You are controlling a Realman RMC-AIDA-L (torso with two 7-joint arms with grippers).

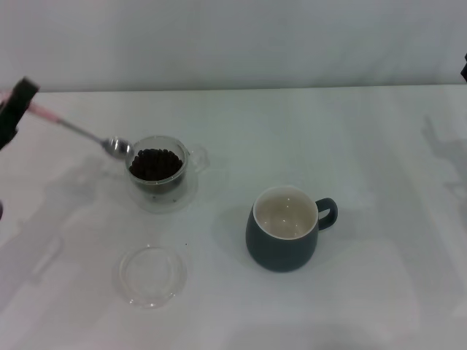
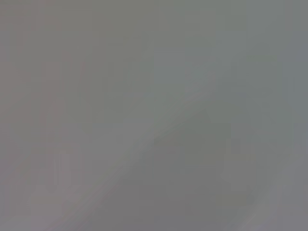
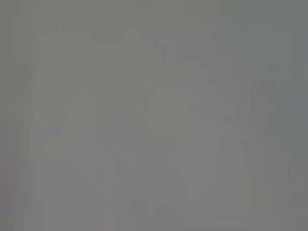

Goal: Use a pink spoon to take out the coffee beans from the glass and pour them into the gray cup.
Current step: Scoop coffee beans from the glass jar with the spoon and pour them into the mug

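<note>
In the head view my left gripper at the far left edge is shut on the pink spoon by its pale pink handle. The spoon slants down to the right, and its silver bowl sits at the left rim of the glass. Dark coffee beans fill the glass. The gray cup stands to the right and nearer to me, its cream inside showing no beans and its handle pointing right. Only a dark sliver of my right arm shows at the right edge. Both wrist views show only blank grey.
A flat round clear dish lies on the white table in front of the glass. A pale wall runs along the table's far edge.
</note>
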